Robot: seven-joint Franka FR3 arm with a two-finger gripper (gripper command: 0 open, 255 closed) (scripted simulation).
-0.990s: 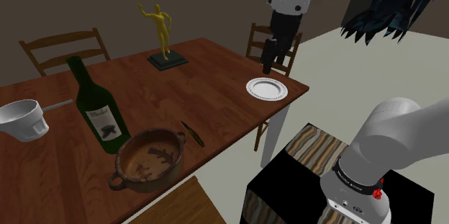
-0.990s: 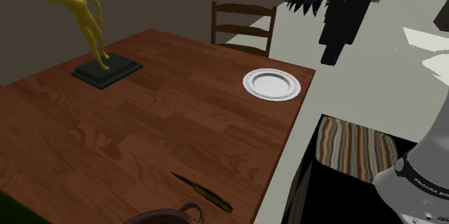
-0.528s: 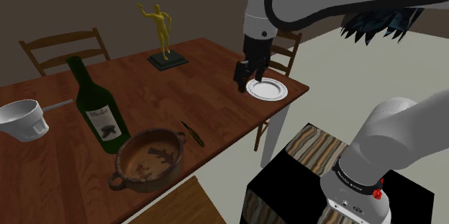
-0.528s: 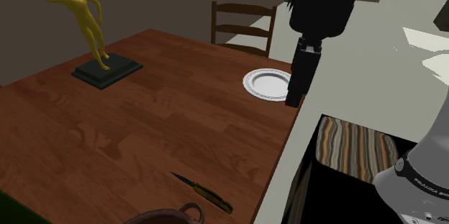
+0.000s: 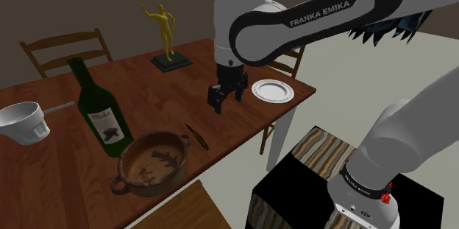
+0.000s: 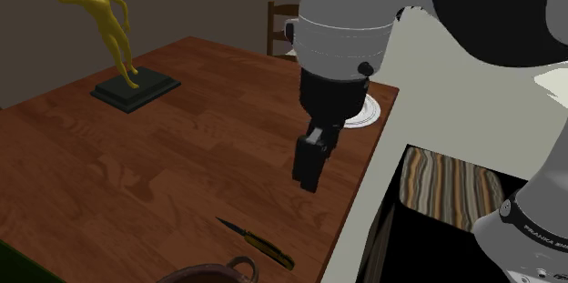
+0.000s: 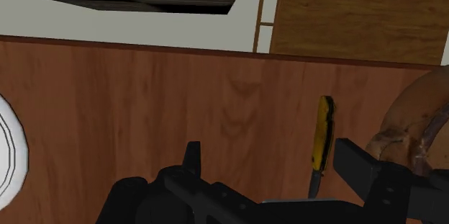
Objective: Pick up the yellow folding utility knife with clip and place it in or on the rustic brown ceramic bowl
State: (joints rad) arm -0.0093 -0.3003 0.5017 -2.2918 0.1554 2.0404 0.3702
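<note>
The folding knife, yellow handle and dark blade, lies flat on the wooden table near its front edge, right beside the brown two-handled bowl. My gripper hangs open above the table between the white plate and the knife, holding nothing. In the second exterior view the gripper points down, with the knife lower and to its left, near the bowl's handle. In the wrist view the knife lies ahead of the gripper, close to one finger, next to the bowl.
A white plate sits by the table's corner. A green bottle stands left of the bowl, a yellow figurine at the back, a white pot at far left. Wooden chairs surround the table.
The arm swung down and toward the shoulder view's left, from above the far chair, past the plate, to low over the table nearer the knife. The knife and bowl have not moved.
</note>
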